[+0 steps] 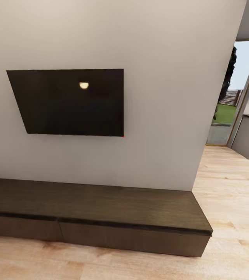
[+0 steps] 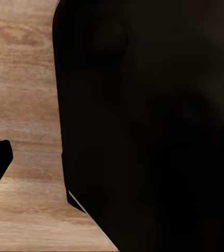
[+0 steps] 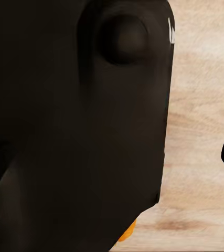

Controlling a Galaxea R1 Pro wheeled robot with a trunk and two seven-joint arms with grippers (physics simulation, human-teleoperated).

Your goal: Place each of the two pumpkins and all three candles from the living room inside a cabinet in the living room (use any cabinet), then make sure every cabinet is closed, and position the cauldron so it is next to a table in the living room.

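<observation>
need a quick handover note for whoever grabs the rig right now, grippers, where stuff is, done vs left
Grippers: the wrist views are mostly blocked by dark robot parts, so I cannot tell whether either is open or shut.
Things: a sliver of orange shows at the edge of the dark part in the right wrist view; it may be a pumpkin, not certain.
The cabinet sits under the wall TV, with both drawer fronts shut.
Done: the robot faces the cabinet.
Left: as far as these views show, open a drawer, stow the pumpkins and candles, close it, and place the cauldron by the table.

home living room — wall tv point(image 1: 68, 102) | low cabinet point(image 1: 97, 212) | wood floor point(image 1: 233, 186)
</observation>
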